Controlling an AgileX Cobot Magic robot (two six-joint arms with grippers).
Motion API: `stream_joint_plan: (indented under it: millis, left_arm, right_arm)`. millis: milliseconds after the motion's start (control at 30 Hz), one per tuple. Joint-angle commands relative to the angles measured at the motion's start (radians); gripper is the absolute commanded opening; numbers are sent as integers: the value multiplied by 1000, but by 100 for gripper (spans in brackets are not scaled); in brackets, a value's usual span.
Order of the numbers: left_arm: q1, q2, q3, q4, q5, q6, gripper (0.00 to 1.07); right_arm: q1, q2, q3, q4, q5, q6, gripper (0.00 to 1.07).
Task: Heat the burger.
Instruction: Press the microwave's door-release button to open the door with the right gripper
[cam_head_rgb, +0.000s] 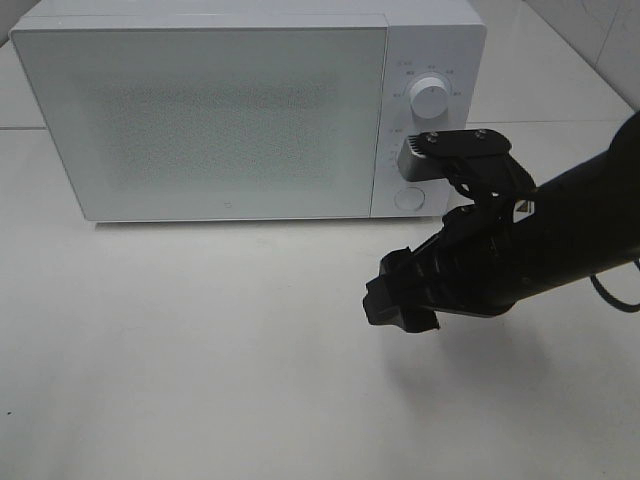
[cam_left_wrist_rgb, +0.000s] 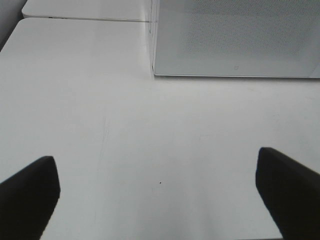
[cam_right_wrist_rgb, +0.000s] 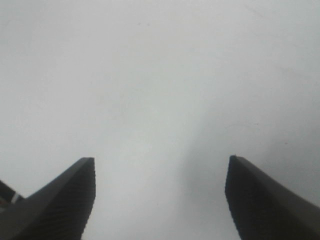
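White on every side, and no burger: it shows in none of the three views. Judged location: behind the shut door, though the panel lets nothing through to confirm this.

Item: microwave (cam_head_rgb: 230, 120). Boxy white casing, at 11 o'clock in the high view. Door (cam_head_rgb: 200, 115) flat, with a fine dotted mesh panel, closed flush. Round dial (cam_head_rgb: 430, 97) and round button (cam_head_rgb: 407, 198) in a column on its 3 o'clock side.

Item: right gripper (cam_head_rgb: 400, 300). Black, ribbed fingers, at 4 o'clock of centre, hanging over the table below the controls. Fingers parted with nothing between them. Judged placing: within reach of the dial or the door edge.

Item: left gripper (cam_left_wrist_rgb: 160, 200). Dark blunt fingers (cam_left_wrist_rgb: 30, 195) spread wide and empty, low over the table, facing the microwave's front corner. Out of the high view.

Item: table (cam_head_rgb: 200, 380). White, smooth, faintly glossy.
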Motion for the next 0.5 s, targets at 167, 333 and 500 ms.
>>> stream_joint_plan:
  millis: [167, 333, 500]
  left_arm:
    - [1, -25, 3, -5, -14, -5, 100]
    - [1, -25, 3, -5, -14, -5, 100]
    - [1, -25, 3, -5, -14, -5, 100]
  right_arm:
    - [-3, -97, -107, -206, 377, 113, 72]
    - [-3, -192, -125, -292, 499, 180, 72]
    - [-3, -276, -125, -345, 586, 220, 72]
